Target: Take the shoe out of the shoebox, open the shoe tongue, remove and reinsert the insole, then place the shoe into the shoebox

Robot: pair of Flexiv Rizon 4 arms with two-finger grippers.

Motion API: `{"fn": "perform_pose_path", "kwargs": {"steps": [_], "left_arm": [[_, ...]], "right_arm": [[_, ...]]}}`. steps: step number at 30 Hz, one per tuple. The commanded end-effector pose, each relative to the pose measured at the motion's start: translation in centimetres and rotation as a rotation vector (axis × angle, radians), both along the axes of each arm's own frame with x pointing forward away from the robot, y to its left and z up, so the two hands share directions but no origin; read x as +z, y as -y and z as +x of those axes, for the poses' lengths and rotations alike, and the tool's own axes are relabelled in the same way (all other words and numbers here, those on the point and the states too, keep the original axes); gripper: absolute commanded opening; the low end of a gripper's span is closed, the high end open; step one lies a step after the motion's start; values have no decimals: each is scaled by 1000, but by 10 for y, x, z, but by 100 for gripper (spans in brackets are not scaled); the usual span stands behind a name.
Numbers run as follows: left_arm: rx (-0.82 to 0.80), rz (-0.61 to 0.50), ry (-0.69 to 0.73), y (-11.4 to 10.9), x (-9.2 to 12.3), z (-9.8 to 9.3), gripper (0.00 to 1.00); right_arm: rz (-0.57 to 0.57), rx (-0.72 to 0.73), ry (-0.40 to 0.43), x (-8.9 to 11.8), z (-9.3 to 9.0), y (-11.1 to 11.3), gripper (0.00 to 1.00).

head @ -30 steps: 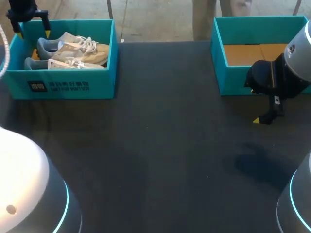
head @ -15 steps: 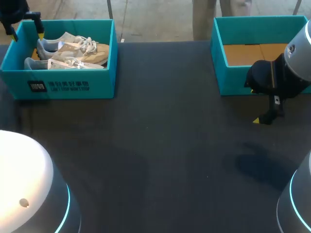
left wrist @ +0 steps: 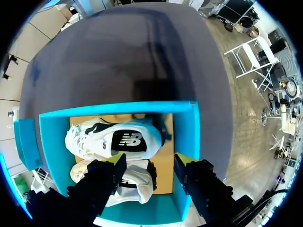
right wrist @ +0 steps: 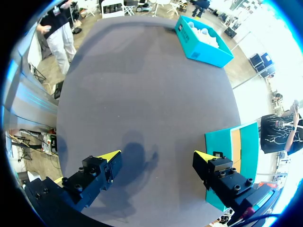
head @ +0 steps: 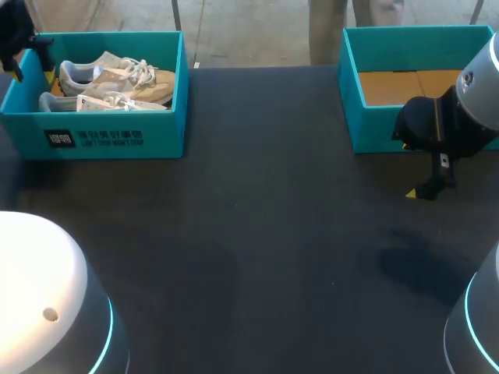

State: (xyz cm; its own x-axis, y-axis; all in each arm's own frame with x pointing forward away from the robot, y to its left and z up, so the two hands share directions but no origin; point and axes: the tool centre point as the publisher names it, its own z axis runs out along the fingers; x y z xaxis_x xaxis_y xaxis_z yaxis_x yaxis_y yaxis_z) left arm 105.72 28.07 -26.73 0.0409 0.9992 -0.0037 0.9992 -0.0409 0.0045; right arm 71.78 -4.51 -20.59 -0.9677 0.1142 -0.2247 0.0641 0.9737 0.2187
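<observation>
A dark grey table (head: pixel 257 234) fills most of the head view. At its far left corner stands the teal shoebox (head: pixel 109 140), open at the top. At the far right stands a second teal box (head: pixel 374 128), also open, with a bare brown cardboard floor. The two boxes are well apart, with bare table between them. Inside the shoebox two pale shoes with white laces lie side by side along its length, heels toward the box's left end. The far shoe (head: pixel 117 74) lies against the back wall and the near shoe (head: pixel 101 101) against the front wall, the two touching along their sides. The left end effector (left wrist: pixel 150 160) hangs above the left end of the shoebox. Its yellow-tipped fingers are spread wide and grip nothing: one finger is over the near shoe's heel and the other over the box's end wall. The right end effector (right wrist: pixel 156 156) hovers over bare table just in front of the second teal box. Its fingers are likewise wide apart with nothing between them, and its shadow falls on the table beneath.
</observation>
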Motion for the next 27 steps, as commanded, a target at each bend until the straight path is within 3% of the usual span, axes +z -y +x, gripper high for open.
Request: {"fn": "perform_pose_path", "kwargs": {"steps": [1, 13, 19, 22, 27], "left_arm": [[-11, -3, 85, -3, -7, -7, 65], [-46, 15, 84, -14, -30, -13, 58], [-84, 33, 105, -14, -41, -11, 59], [-80, 19, 97, -12, -41, -7, 68], [-82, 6, 92, -8, -43, -5, 68]], "right_arm": [[-2, -1, 1, -1, 0, 0, 100], [-2, -1, 1, -1, 0, 0, 100], [-2, -1, 1, -1, 0, 0, 100], [-2, -1, 1, -1, 0, 0, 100], [-2, -1, 1, -1, 0, 0, 100]]}}
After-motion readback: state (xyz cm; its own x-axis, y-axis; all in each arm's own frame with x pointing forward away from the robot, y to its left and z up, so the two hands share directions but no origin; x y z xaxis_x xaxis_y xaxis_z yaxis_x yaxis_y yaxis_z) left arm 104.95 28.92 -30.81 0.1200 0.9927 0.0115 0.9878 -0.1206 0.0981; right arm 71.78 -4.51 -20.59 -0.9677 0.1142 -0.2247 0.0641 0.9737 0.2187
